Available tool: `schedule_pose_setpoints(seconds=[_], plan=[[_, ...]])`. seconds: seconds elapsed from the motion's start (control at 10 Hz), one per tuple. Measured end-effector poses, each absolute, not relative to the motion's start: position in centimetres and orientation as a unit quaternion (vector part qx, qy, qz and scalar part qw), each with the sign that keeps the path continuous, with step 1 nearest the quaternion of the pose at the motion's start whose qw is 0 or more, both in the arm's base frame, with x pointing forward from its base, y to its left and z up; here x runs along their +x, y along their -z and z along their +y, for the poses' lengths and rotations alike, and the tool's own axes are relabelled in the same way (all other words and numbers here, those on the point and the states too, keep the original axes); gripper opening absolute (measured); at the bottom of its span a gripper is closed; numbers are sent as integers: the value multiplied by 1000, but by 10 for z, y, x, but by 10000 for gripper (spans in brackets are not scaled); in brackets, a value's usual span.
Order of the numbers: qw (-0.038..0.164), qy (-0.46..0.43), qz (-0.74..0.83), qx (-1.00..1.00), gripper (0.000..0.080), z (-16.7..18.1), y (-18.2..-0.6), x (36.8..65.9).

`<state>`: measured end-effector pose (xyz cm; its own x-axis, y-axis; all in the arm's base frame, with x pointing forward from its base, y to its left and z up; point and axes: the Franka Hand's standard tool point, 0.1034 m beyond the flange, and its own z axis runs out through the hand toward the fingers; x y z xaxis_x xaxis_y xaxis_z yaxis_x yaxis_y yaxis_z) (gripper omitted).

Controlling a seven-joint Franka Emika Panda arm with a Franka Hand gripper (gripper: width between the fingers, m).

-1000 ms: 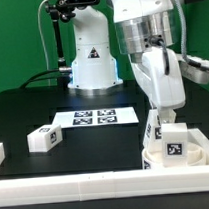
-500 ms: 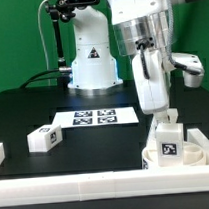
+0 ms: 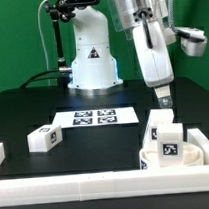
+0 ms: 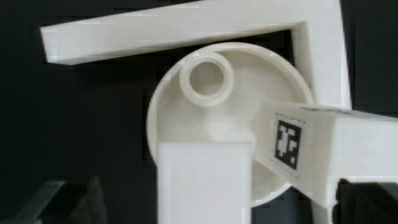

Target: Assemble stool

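A matte black table (image 3: pixel 18 113) stands before a plain green backdrop (image 3: pixel 14 43). In the near right corner, against a white L-shaped rail (image 3: pixel 87 182), sits the white round plastic disc seat (image 4: pixel 196 125), with two tagged white oblong block legs (image 3: pixel 168 139) upright on it. The claw (image 3: pixel 163 93) hangs just above, holding nothing; its spread cannot be told. A third leg block (image 3: pixel 42 138) lies near left.
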<state>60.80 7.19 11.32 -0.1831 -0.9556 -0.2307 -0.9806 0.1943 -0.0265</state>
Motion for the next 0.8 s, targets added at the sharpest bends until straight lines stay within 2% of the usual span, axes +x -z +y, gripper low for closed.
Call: schedule_pose_setpoints(seconds=[0.4,0.5,0.8], plan=[[97,-62,744,-658,648,74,-109,606],[83,-59,694,-713,648,75,-108,604],[73,-46,581,-809,648,77,-114,609]])
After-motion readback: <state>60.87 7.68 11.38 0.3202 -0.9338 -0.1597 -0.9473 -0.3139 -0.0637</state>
